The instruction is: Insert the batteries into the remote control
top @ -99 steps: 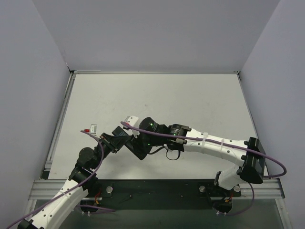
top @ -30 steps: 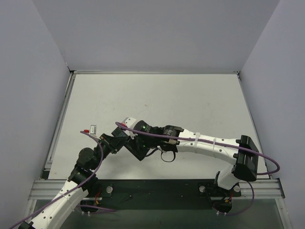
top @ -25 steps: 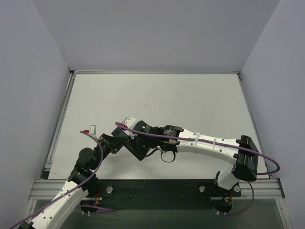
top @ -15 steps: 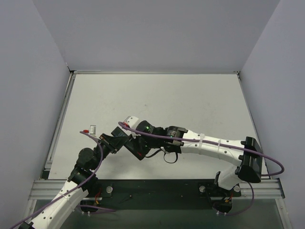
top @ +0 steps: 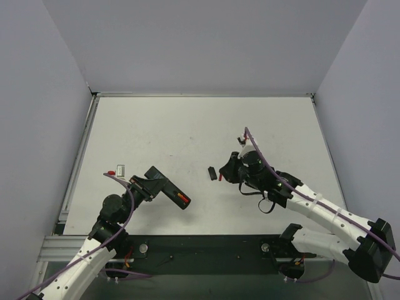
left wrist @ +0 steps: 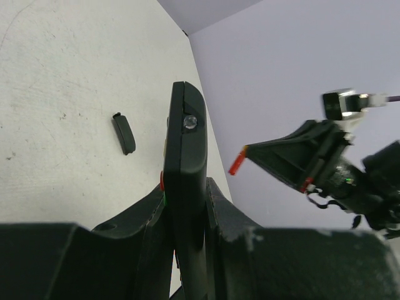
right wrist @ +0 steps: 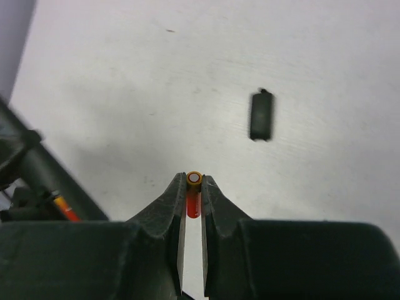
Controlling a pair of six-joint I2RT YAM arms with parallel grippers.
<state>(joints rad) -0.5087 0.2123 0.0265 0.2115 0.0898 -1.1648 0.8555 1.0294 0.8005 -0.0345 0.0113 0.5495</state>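
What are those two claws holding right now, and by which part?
Left gripper: slim black remote control, clamped partway along its body. Right gripper: tiny red cylindrical battery, pinched by its sides.

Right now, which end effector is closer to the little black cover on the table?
Right. The right end effector, pinching a red battery, is just beside the cover; the left end effector, gripping the remote, sits farther away on the cover's other side.

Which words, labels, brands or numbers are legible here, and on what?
None can be read.
On the remote control: no print readable in any view.
On the battery in the right tool: no legible marking.
On the small white rectangle: too small to read.
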